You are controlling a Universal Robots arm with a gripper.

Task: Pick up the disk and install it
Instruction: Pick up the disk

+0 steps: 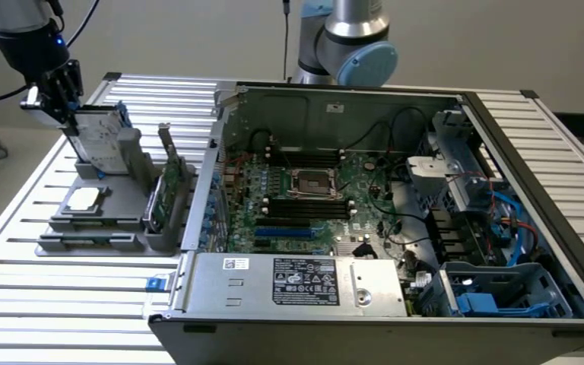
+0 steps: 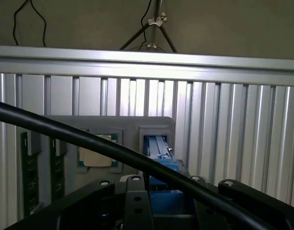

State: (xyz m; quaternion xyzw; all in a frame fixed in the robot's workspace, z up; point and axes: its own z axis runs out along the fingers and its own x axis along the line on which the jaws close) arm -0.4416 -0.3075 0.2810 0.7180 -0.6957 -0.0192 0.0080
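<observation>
Your end effector (image 1: pixel 61 103) hangs over the far corner of the slatted aluminium table (image 1: pixel 49 304), on the exterior view's left, right at the upper end of the disk (image 1: pixel 104 144). The disk stands on edge, tilted a little, with its lower end inside a slot of the grey holder (image 1: pixel 119 232) and its blue rail facing the open computer case (image 1: pixel 271 293). You cannot tell whether the end effector is pinching the disk or merely straddling it: in the exterior view its black body overlaps the disk's top edge, and in the wrist view the blue carrier (image 2: pixel 167 199) sits close between the black parts of the tool, but the contact itself is hidden. A thick black cable (image 2: pixel 65 132) runs across the wrist view in front of the holder. In front of the disk, on the same holder, you see the small square silver chip (image 1: pixel 82 199) lying flat in its recess, and beside it the thin green circuit card (image 1: pixel 170 179) stands upright in the holder, on its side toward the case. The case lies on its side with its lid off, the motherboard (image 1: pixel 312 198) exposed, and a blue drive cage (image 1: pixel 505 293) sits in its near corner on the exterior view's right, well apart from the disk.
</observation>
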